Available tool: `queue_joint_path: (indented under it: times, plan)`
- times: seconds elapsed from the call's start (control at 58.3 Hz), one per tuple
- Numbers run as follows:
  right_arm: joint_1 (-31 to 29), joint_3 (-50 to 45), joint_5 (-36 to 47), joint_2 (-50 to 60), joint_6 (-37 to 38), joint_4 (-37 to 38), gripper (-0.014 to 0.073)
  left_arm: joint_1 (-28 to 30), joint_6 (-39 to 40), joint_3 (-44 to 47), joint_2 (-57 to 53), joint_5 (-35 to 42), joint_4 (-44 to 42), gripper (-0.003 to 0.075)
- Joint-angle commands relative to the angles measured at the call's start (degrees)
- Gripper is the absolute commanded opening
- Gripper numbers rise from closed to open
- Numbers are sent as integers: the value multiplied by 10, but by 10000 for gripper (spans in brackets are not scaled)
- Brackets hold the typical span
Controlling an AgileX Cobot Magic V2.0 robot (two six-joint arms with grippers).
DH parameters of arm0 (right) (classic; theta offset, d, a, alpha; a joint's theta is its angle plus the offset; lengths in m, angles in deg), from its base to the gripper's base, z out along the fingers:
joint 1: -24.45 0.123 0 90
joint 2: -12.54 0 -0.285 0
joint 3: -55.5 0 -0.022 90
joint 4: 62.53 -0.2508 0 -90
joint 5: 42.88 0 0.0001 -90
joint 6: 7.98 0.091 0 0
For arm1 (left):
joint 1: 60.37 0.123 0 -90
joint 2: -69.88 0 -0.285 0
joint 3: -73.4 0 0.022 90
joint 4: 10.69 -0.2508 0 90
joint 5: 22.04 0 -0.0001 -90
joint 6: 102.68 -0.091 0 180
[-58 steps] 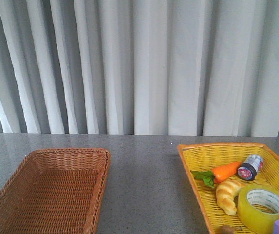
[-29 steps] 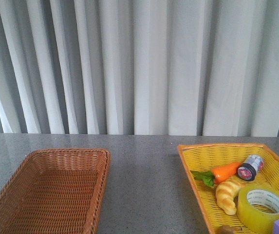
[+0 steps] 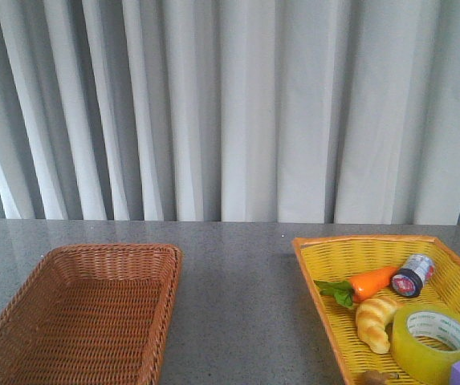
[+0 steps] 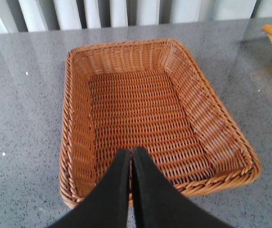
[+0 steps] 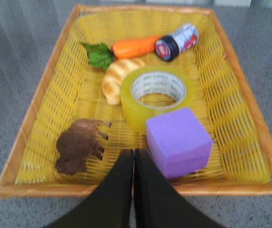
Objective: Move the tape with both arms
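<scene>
The tape (image 5: 158, 98) is lying flat in the yellow basket (image 5: 41, 99) on the table (image 3: 238, 281), touching the purple block (image 5: 178, 141), with the croissant (image 5: 117, 78) just beside it and the carrot (image 5: 136, 46) and the small silvery cylinder (image 5: 177, 42) beyond. The right gripper (image 5: 134, 153) is hovering at the basket's near rim, its jaws pressed together and holding nothing. The left gripper (image 4: 130, 152) is hanging over the empty brown basket (image 4: 74, 118), jaws likewise closed and empty. The pickup is not yet begun, by my reading. Next, the right jaws likely need to open wide, pass over the purple block and come down across the roll's wall.
</scene>
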Motion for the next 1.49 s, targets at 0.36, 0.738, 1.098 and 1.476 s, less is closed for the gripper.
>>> queue_joint_path:
  times: [0.36,0.738,1.098,1.476]
  plan:
    - [-4,19,18,-41,-5,7,360,0,4,-19,40,46,-56,378]
    - [-4,19,20,-41,0,-13,547,0,5,-20,40,66,-3,578]
    - [-4,86,-71,-79,130,128,533,-79,-115,-22,40,37,80,576]
    - [-84,232,-195,-230,130,134,516,-176,-137,-22,40,28,89,576]
